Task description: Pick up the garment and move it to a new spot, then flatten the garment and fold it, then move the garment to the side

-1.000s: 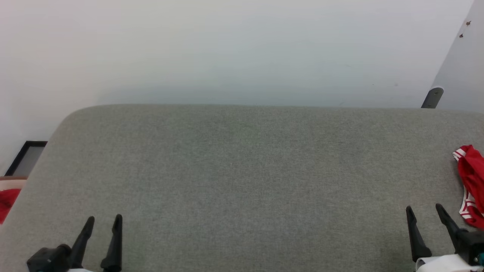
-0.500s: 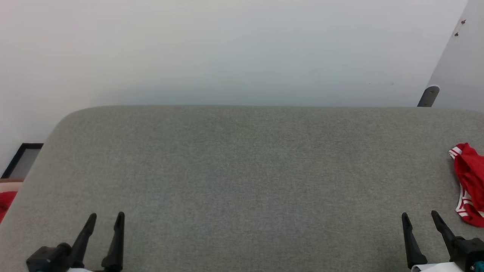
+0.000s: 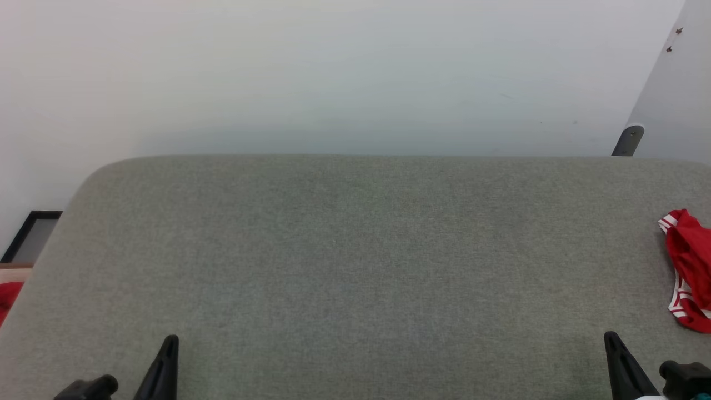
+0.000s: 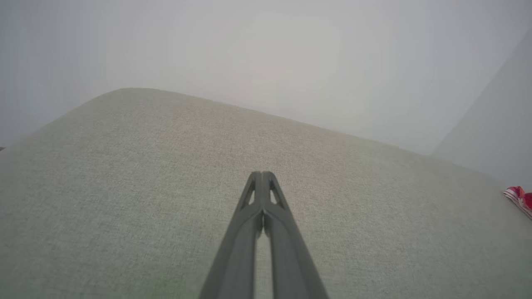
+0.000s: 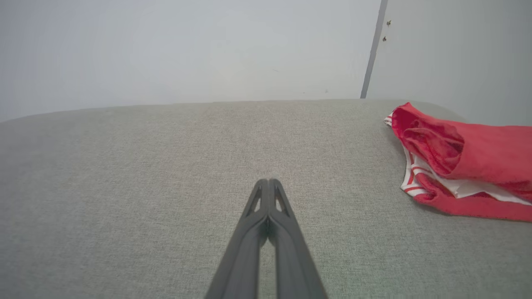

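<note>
The garment [image 3: 690, 266], bright red with white panels and red-white stripe trim, lies bunched at the right edge of the grey padded surface [image 3: 355, 250]; it appears too in the right wrist view [image 5: 461, 162] and as a sliver in the left wrist view [image 4: 519, 197]. My left gripper [image 3: 169, 344] sits low at the bottom left, shut, fingertips pressed together over bare fabric [image 4: 262, 176]. My right gripper [image 3: 612, 340] sits at the bottom right, shut and holding nothing [image 5: 268, 182], a little left of and nearer than the garment.
A pale wall rises behind the surface. A dark-framed panel [image 3: 30, 236] and a patch of red cloth [image 3: 8, 297] lie beyond the left edge. A grey bracket [image 3: 627, 140] stands at the back right corner.
Both grippers have gone from open to shut and dropped lower in the head view. The camera shifted slightly; the garment lies where it was.
</note>
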